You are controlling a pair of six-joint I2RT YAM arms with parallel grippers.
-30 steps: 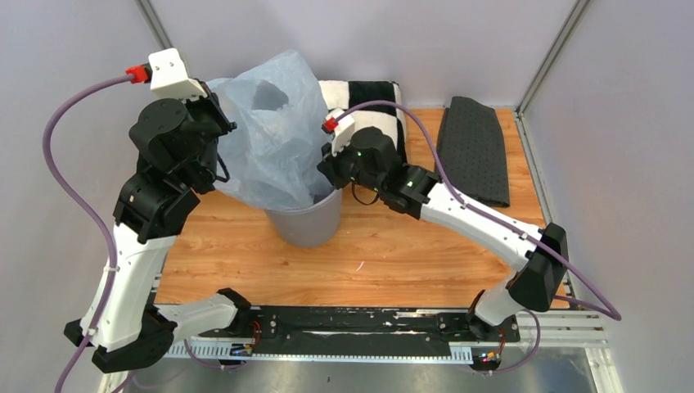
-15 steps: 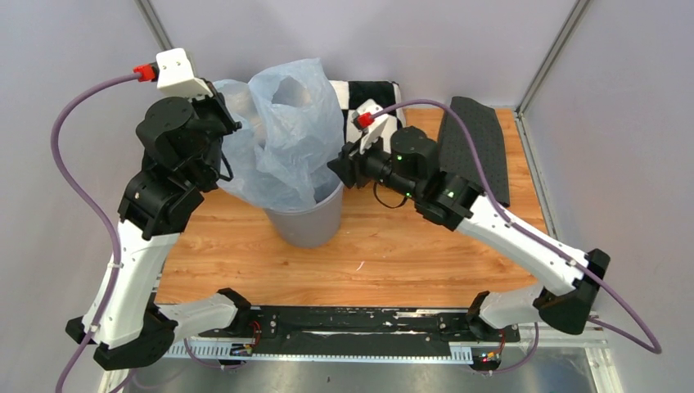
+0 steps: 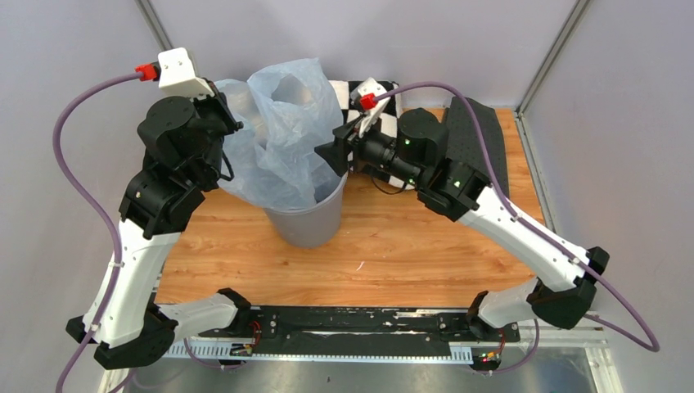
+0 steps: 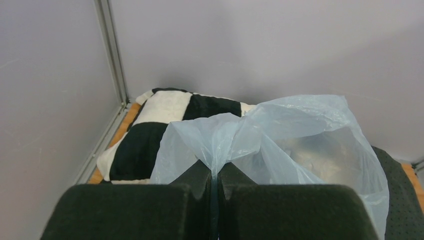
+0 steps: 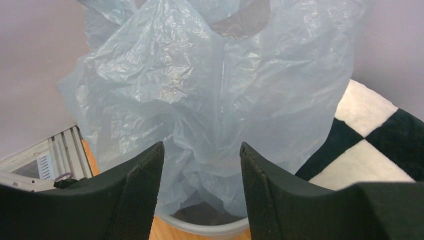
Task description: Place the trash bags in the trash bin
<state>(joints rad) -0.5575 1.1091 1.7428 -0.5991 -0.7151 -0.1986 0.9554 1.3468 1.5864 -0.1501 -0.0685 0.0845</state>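
A wooden desk [image 3: 393, 246] with pale grey walls on three sides carries everything. From above, a round tapered grey plastic trash bin [image 3: 315, 221] stands left of the desk's middle. The thin, crinkly, pale blue-grey plastic trash bag [image 3: 278, 139] has its lower part inside the trash bin, while the larger upper part billows above the rim. The left pincer [image 3: 223, 123] holds the bag's upper left edge high, I think so that the plastic hangs straight over the opening. The right pincer [image 3: 331, 155] stands just beside the bag's right side, above the rim. A black-and-white checkered pillow [image 3: 385, 94] lies just behind the bin, and a dark grey textured mat [image 3: 489, 135] lies well apart at the right. Bare wood shows in front of the bin, so the arms have more room there than toward the back wall.

In the left wrist view, the left pincer [image 4: 214, 170] is pressed together on a gathered fold of the bag [image 4: 300, 140], with the pillow [image 4: 165, 115] beyond.

In the right wrist view, the right pincer [image 5: 202, 155] is spread and grips nothing. The bag [image 5: 200, 90] fills the view in front of it, and the rim of the bin [image 5: 210, 230] shows below. It seems placed to grip the bag's right side.
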